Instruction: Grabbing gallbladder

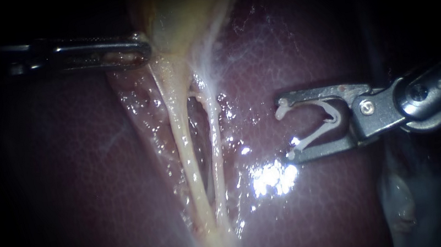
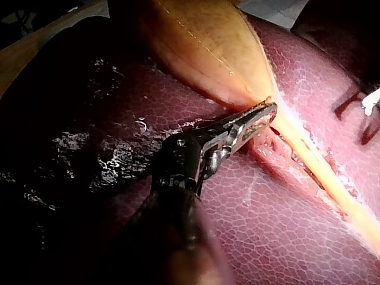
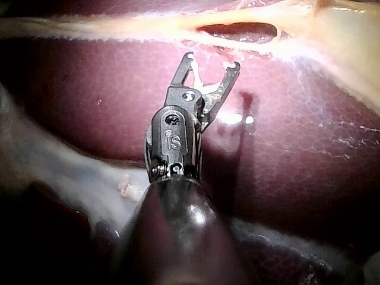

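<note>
Gallbladder, cut off above, sits pinched in the left instrument's narrow jaws. The right instrument's wide jaws hold a clip.

Brightly lit at the endoscope view's middle, near black toward its corners. Hard white glare on the wet liver just beside the right instrument, and on its clip. Dark instrument shadow across the liver in the right wrist view.

My left instrument lies level, its jaws pinching the edge of the gallbladder. My right instrument holds an open clip between wide-set jaws.
</note>
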Tool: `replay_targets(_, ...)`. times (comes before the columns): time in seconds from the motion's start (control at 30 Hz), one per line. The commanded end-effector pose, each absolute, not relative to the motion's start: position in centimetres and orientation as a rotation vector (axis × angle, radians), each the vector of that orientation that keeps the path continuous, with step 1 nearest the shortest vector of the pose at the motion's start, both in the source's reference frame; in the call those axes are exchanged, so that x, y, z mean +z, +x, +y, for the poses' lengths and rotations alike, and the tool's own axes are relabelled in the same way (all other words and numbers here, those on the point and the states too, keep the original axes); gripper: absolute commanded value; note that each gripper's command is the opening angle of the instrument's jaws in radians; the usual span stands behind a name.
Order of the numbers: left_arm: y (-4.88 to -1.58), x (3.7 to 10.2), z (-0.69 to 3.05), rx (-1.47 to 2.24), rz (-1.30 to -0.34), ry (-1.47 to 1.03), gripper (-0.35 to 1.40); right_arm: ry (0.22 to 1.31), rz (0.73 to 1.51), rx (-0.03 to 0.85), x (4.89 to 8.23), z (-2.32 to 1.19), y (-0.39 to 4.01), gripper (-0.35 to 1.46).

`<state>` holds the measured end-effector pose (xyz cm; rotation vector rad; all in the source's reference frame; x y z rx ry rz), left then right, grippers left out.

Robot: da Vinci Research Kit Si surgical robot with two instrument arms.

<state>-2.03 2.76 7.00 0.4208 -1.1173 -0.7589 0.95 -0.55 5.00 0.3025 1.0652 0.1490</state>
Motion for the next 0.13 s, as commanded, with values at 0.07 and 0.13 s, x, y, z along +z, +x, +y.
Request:
replay_targets(0.07,-2.03,7.01,2.75,-0.759,-1.117,0.42,-0.35,0.302,1.065,0.149,5.0,-0.55,0.95,0.5)
replay_targets(0.13,-2.04,7.01,2.75,-0.759,-1.117,0.419,-0.35,0.302,1.065,0.149,5.0,-0.55,0.95,0.5)
